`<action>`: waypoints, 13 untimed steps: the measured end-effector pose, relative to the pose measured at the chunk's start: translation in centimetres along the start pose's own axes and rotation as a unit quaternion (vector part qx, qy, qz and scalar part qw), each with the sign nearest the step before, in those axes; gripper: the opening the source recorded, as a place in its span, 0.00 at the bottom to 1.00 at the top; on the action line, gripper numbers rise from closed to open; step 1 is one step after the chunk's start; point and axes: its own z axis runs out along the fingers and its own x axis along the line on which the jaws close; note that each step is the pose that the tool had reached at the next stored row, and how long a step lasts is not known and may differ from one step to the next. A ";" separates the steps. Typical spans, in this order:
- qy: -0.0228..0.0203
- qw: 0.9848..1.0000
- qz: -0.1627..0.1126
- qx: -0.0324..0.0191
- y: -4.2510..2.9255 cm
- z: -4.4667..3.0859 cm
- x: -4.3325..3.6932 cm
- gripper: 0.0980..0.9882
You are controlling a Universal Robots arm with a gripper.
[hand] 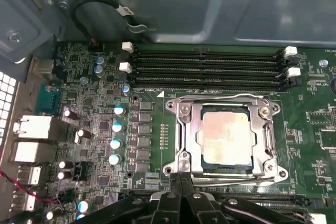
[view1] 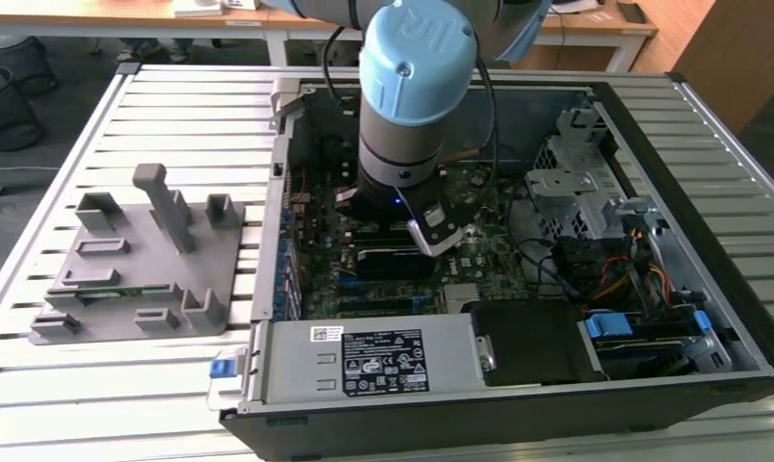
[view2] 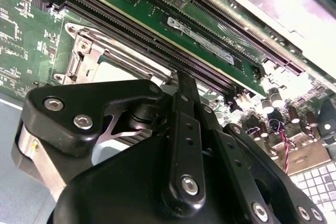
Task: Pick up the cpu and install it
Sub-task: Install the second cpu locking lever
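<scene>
Now finds the cpu (hand: 226,139) lying flat inside the socket (hand: 269,136), shiny top up, with the socket's metal frame all around it. Looks seated, though cannot be sure of the hidden underside.

Shows the gripper (hand: 180,182) just beside the socket, on a side with long black memory slots (hand: 210,66). Has its fingers pressed together and holds nothing. Hangs low over the green board (hand: 94,66), near the socket's edge, and does not touch the cpu.

Could go wrong in a few ways, at a guess:
- Could knock the socket's frame if pushed sideways, being so near it.
- Could scrape the little parts beside the socket if dropped lower.
- Could bend tiny pins under the cpu if pressed while crooked.
</scene>
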 end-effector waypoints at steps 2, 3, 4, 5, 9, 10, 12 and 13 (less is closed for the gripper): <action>0.000 1.000 0.000 -0.002 -0.03 0.12 0.01 0.01; 0.000 1.000 0.000 -0.003 -0.06 0.19 0.02 0.01; 0.000 1.000 0.000 -0.003 -0.07 0.24 0.05 0.01; 0.000 1.000 0.000 -0.004 -0.09 0.27 0.10 0.01; 0.000 1.000 0.000 -0.009 -0.10 0.34 0.26 0.01; 0.000 1.000 0.000 -0.011 -0.11 0.37 0.27 0.01; 0.000 1.000 0.000 -0.012 -0.12 0.43 0.31 0.01; 0.000 1.000 0.000 -0.013 -0.13 0.46 0.32 0.01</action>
